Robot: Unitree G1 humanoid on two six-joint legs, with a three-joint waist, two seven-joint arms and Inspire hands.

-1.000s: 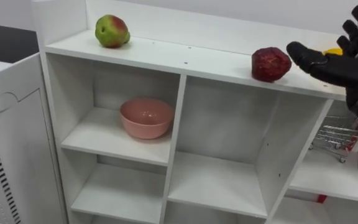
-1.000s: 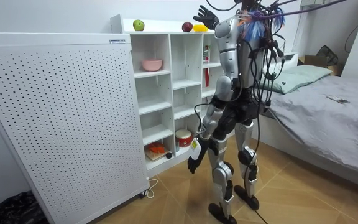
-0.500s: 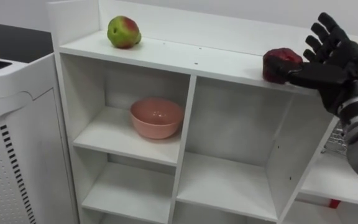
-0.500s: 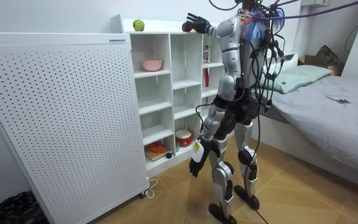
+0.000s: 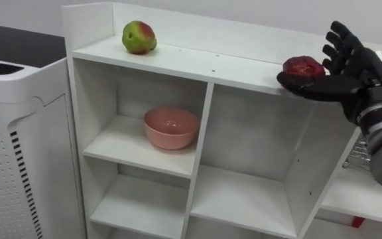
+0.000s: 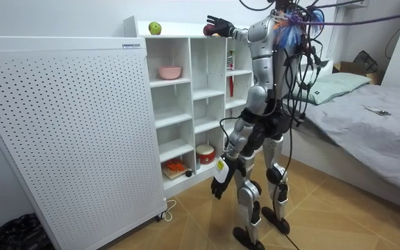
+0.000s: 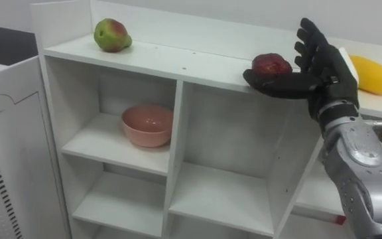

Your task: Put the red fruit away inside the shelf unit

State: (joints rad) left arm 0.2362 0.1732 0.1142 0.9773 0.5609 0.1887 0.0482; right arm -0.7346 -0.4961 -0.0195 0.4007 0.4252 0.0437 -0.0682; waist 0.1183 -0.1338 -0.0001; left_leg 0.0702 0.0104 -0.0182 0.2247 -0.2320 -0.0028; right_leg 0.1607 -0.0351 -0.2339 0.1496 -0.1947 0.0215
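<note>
In front of the robot stands a tall white wooden shelf unit, with a round pink bowl in its upper left compartment. The black right hand, fingers spread, cups a dark red round fruit on the top's right, seemingly touching it. A green-red apple lies far left. The left hand hangs low, its state unreadable.

Bright, even, soft-shadowed indoor light.

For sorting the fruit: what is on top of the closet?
A green apple, a red fruit and a yellow fruit. The open right robot hand covers the red fruit's base.
</note>
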